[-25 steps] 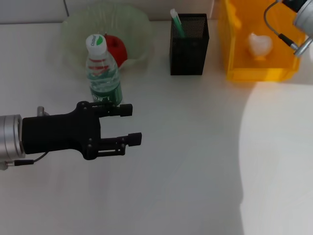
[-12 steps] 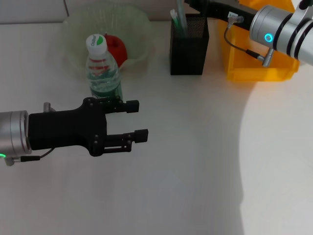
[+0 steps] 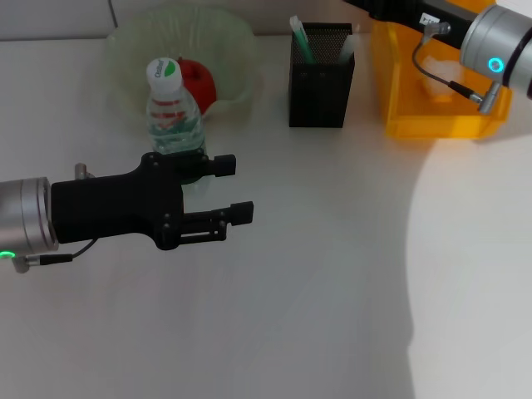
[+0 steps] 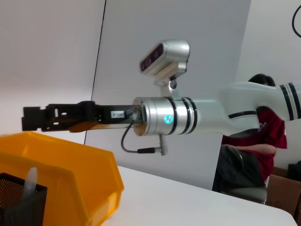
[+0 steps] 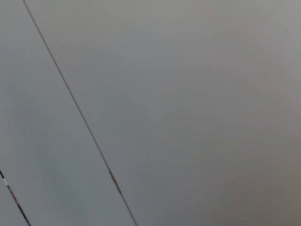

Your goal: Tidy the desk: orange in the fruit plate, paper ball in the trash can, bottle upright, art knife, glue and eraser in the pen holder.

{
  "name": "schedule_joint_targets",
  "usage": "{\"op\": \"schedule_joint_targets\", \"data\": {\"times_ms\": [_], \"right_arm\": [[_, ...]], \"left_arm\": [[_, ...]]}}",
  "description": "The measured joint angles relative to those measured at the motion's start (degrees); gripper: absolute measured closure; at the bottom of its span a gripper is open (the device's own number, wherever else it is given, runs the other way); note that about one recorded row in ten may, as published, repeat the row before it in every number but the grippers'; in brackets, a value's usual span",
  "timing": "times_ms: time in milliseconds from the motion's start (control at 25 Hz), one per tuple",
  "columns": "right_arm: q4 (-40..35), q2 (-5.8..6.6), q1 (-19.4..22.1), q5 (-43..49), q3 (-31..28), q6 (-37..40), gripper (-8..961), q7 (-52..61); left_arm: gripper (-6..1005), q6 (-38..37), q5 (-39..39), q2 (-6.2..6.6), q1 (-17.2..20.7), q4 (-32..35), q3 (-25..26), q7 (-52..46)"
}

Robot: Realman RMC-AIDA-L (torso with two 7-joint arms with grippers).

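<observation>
The bottle (image 3: 174, 108) stands upright beside the fruit plate (image 3: 133, 41), and the orange (image 3: 198, 83) lies in that plate. My left gripper (image 3: 241, 189) hovers open and empty just in front of the bottle. A green-and-white stick (image 3: 299, 37) and a pale stick (image 3: 347, 46) stand in the pen holder (image 3: 320, 83); I cannot tell which is the art knife or the glue. My right gripper (image 4: 30, 118) reaches in over the trash can (image 3: 432, 108) toward the pen holder (image 4: 19, 200). The eraser is hidden, and the paper ball is in the trash can.
White desk spreads in front of both arms. A person in a red shirt (image 4: 263, 136) sits beyond the desk, behind the right arm.
My right arm swung in from the right, over the trash can to the pen holder. A pale stick now stands in the holder. My left gripper shifted slightly right.
</observation>
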State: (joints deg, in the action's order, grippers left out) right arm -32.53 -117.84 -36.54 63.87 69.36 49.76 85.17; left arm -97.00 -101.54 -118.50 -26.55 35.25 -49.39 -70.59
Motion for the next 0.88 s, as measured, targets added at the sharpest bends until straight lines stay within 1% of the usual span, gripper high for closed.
{"op": "schedule_joint_targets", "data": {"times_ms": [40,80,120,200,240,280,320,360,400,440,480,520,560,600,640,680,720,760,800,840,880], "right_arm": [[-2.1,0.23,2.0,0.0,-0.1,2.7,347,0.6],[-5.9,0.9,5.8,0.3,-0.4,7.8,335,1.6],[-5.9,0.9,5.8,0.3,-0.4,7.8,323,1.6],[-9.3,2.02,9.8,2.0,-1.2,15.5,298,2.6],[-10.3,2.39,11.2,3.6,-2.1,19.1,286,3.0],[-11.9,2.7,14.1,8.6,-5.9,28.3,274,3.8],[-11.9,2.7,14.1,8.6,-5.9,28.3,274,3.8],[-12.1,2.65,15.2,11.1,-8.5,32.9,274,4.0],[-11.7,2.25,17.5,16.0,-15.6,42.8,273,4.3],[-11.7,2.25,17.5,16.0,-15.6,42.8,273,4.3],[-10.4,1.62,19.4,19.5,-21.5,49.4,273,3.8],[-10.4,1.62,19.4,19.5,-21.5,49.4,273,3.8],[-9.8,1.16,20.1,20.6,-23.3,50.5,272,3.3],[-9.3,0.66,20.9,21.9,-25.0,51.7,272,2.5],[-9.1,0.17,21.4,22.9,-25.8,51.4,272,1.5],[-8.4,-0.33,22.0,24.7,-26.5,49.7,271,-1.1],[-7.8,-0.3,22.0,25.9,-26.5,48.3,271,-3.5],[-6.3,-0.2,21.5,28.7,-26.5,44.9,270,-9.5],[-6.3,-0.2,21.5,28.7,-26.5,44.9,270,-9.5],[-3.5,-0.13,19.9,30.8,-26.5,40.2,270,-16.7],[-3.5,-0.13,19.9,30.8,-26.5,40.2,269,-16.7]], "left_arm": [[274,0.1,0.1,0.0,0.0,-0.1,0.0,0.0],[274,0.2,0.4,0.02,0.1,-0.3,0.0,0.0],[274,0.2,0.4,0.02,0.1,-0.3,0.0,0.0],[274,0.2,0.4,0.11,0.2,-0.2,0.0,-0.4],[274,0.2,0.4,0.11,0.2,-0.2,0.0,-0.4],[274,0.1,0.5,0.15,0.2,0.2,0.0,-0.9],[274,0.0,0.5,0.16,0.2,0.5,0.0,-1.2],[274,-0.2,0.5,0.14,0.0,0.8,-0.1,-1.7],[274,0.1,0.4,0.13,-0.8,0.9,-0.3,-2.6],[274,0.1,0.4,0.13,-0.8,0.9,-0.3,-2.6],[274,0.6,0.2,0.18,-1.3,0.8,-0.4,-2.9],[274,0.6,0.2,0.18,-1.3,0.8,-0.4,-2.9],[274,2.2,-0.1,0.66,-1.9,0.5,-0.4,-2.9],[274,2.2,-0.1,0.66,-1.9,0.5,-0.4,-2.9],[274,4.3,-0.2,1.03,-1.9,0.4,-0.2,-2.3],[274,7.1,-0.2,0.94,-1.4,0.7,0.1,-1.8],[274,9.6,0.0,0.68,-0.9,1.1,0.3,-1.2],[274,12.0,1.8,0.18,0.2,0.3,1.0,1.5],[274,12.0,1.8,0.18,0.2,0.3,1.0,1.5],[274,12.8,3.1,0.09,0.7,-0.9,1.6,3.9],[274,13.1,4.4,0.02,1.2,-2.3,2.3,6.4]]}}
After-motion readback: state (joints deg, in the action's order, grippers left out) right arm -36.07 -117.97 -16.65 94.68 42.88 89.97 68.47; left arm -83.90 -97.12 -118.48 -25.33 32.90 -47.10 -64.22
